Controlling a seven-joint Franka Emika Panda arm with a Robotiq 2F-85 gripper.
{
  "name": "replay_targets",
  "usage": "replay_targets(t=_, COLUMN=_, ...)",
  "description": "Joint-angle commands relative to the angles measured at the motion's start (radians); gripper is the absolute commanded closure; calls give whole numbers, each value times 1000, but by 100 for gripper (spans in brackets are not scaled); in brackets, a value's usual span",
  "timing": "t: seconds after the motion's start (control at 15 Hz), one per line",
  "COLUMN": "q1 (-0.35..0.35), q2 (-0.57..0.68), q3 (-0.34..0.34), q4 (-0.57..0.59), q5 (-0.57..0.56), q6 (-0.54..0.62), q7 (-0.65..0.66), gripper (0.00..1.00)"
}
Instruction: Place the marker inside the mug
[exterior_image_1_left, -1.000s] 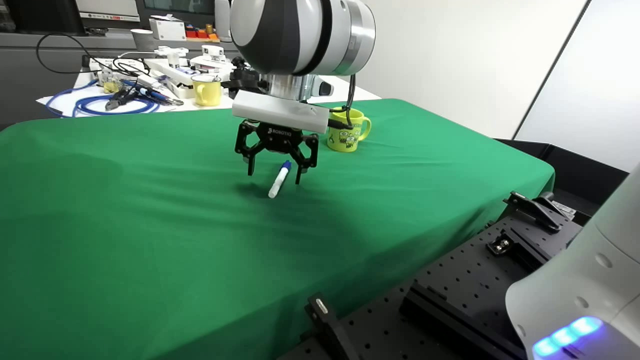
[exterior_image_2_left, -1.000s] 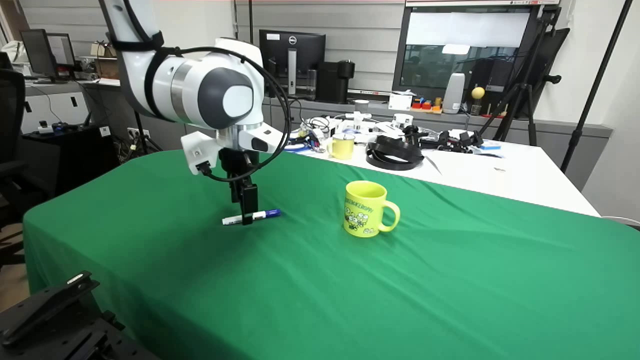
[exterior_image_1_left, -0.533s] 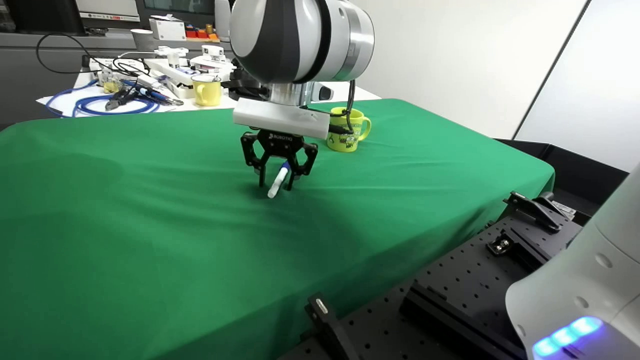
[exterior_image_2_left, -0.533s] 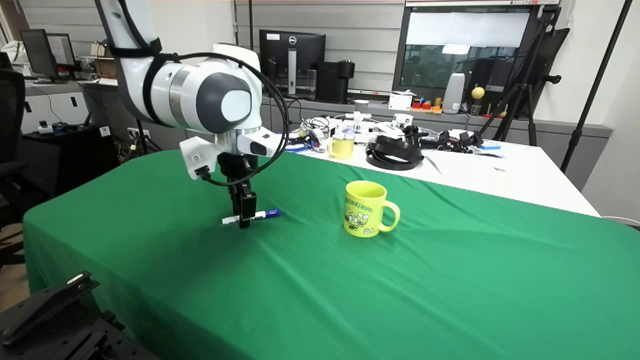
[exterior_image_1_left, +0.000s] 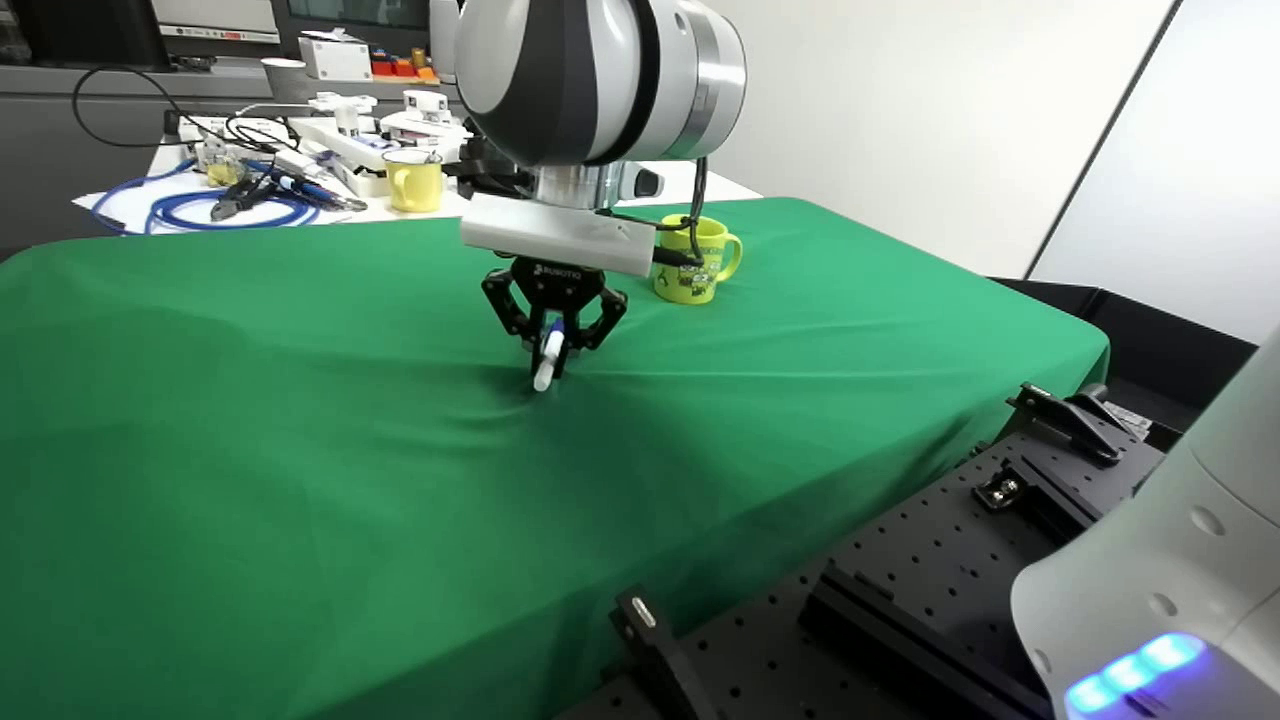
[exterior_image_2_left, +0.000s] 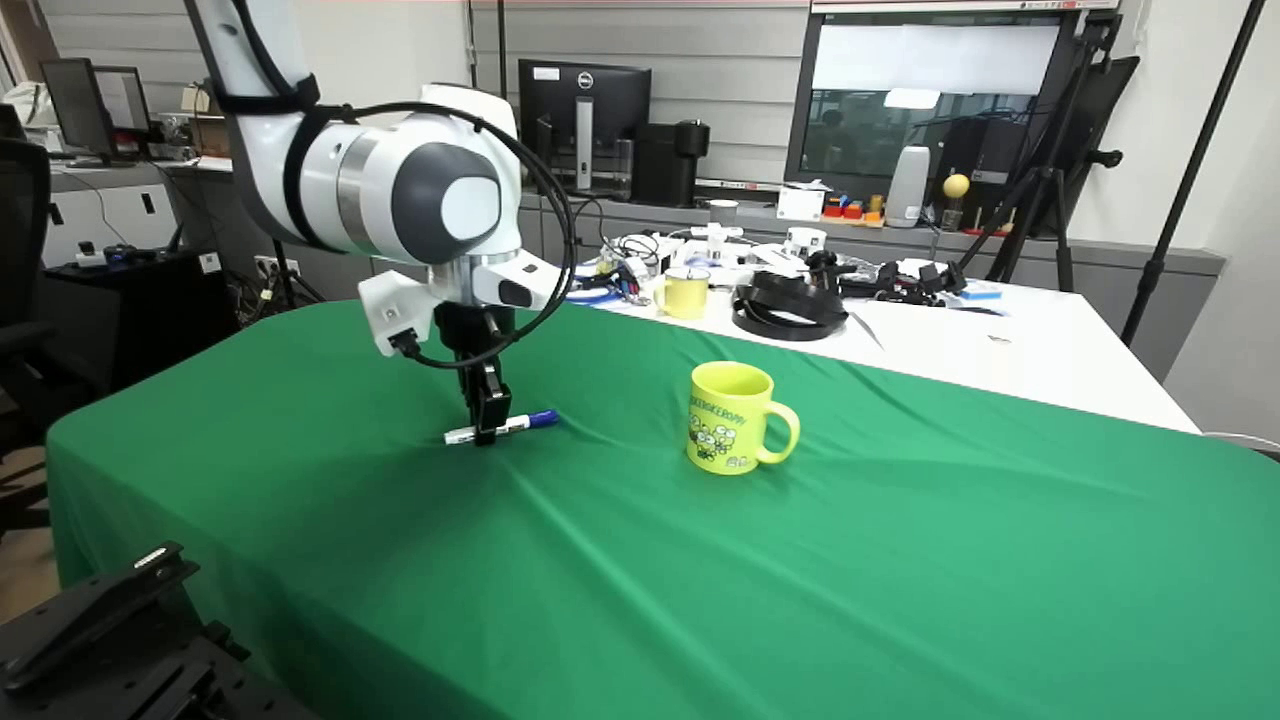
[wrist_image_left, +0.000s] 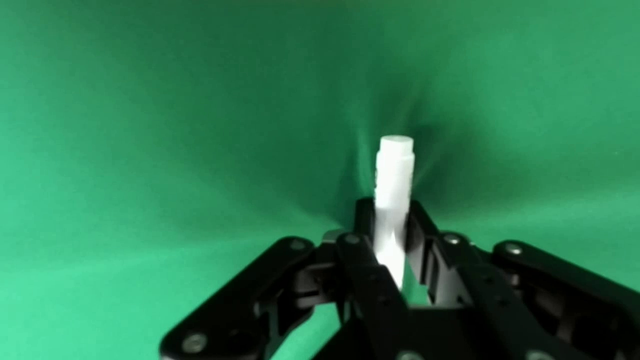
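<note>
The slim white marker stands between the fingertips of my gripper, which is shut on it around the middle of its body. In the wrist view its blue end is hidden behind the gripper. An exterior view shows the blue end of the marker pointing toward the mug side, slightly raised. Whether the marker still touches the cloth, I cannot tell. The bright yellow mug, with its printed figures and side handle, stands upright on the green cloth, apart from my gripper. The arm partly covers the mug in an exterior view.
Green cloth covers the table. Behind it a white table carries another yellow cup, a black coil, cables and tools. A black perforated base plate lies beside the cloth.
My gripper came down a little over the marker, and its fingers went from wide apart to shut on it. The marker turned slightly and its blue end rose a bit. The mug has not moved.
</note>
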Motion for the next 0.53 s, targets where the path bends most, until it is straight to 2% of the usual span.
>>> replay_targets(t=0.0, q1=22, q2=9, q3=-23, q4=4, q5=-38, q6=0, q7=57, gripper=94)
replay_targets(t=0.07, q1=23, q2=9, q3=-24, q4=5, q5=-42, q6=-1, q7=59, gripper=91)
replay_targets(t=0.2, q1=30, q2=4, q3=-34, q4=5, q5=-51, q6=-5, q7=69, gripper=99)
replay_targets(t=0.27, q1=35, q2=0, q3=-40, q4=5, q5=-58, q6=-7, q7=76, gripper=96)
replay_targets(t=0.47, q1=44, q2=-17, q3=-54, q4=3, q5=-79, q6=-20, q7=93, gripper=95)
